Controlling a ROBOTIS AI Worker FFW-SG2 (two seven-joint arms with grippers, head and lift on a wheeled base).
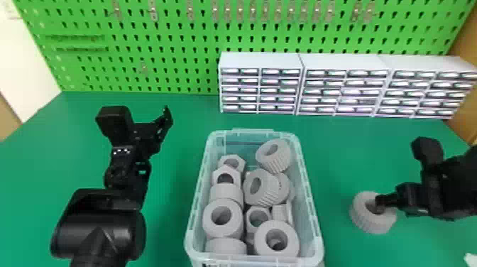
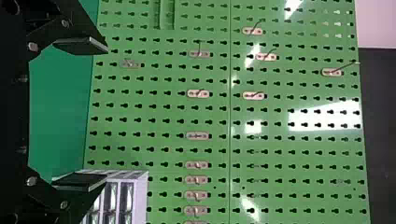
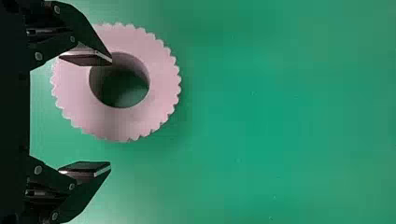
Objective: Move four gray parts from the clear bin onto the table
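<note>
The clear bin (image 1: 316, 227) stands at the front centre, holding several gray parts such as a ring (image 1: 223, 217), a hex nut (image 1: 259, 218) and a ribbed gear (image 1: 273, 156). Another gray gear (image 1: 376, 223) lies on the table right of the bin. Over that gear is my right gripper (image 1: 381, 204). In the right wrist view the right gripper (image 3: 109, 114) is open, one finger above the ring-shaped gear (image 3: 126, 126) near its hole, the other out beside it. My left gripper (image 1: 166, 117) is parked above the table left of the bin; the left gripper (image 2: 105, 114) is open with nothing between its fingers.
White drawer cabinets (image 1: 262, 60) line the back of the green table (image 1: 184, 113), against a green pegboard (image 1: 159, 46). A small white object (image 1: 471, 260) lies at the lower right corner. The bin's right wall stands between its contents and my right arm.
</note>
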